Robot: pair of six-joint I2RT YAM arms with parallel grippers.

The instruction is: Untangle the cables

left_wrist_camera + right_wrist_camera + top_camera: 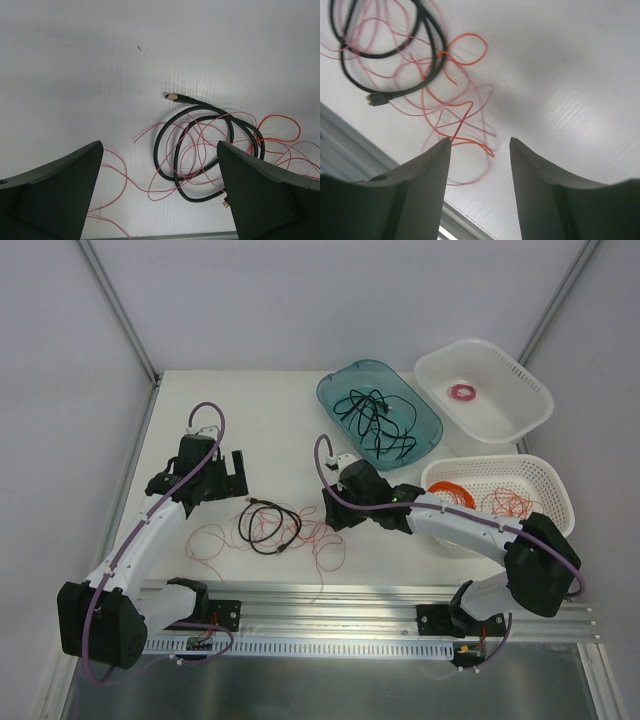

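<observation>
The cables lie loose on the white table between my two grippers. A thin black cord (268, 526) forms a loop with fine red wires (322, 545) spread through and around it. In the left wrist view the black cord (200, 150) with its gold-tipped plug (171, 96) and the red wires (150, 186) lie below my left gripper (160, 145), which is wide open and empty. My left gripper (236, 470) hovers up-left of the tangle. My right gripper (480, 141) is open, and an orange-red wire (465, 107) runs to its left fingertip (445, 147). It (333, 514) sits just right of the tangle.
A teal tray (345, 376) at the back holds more black cables (375, 416). A white tub (450, 362) holds a small pink coil (463, 392). A white basket (548, 478) by the right arm holds an orange coil (455, 490). A metal rail (380, 606) borders the near edge.
</observation>
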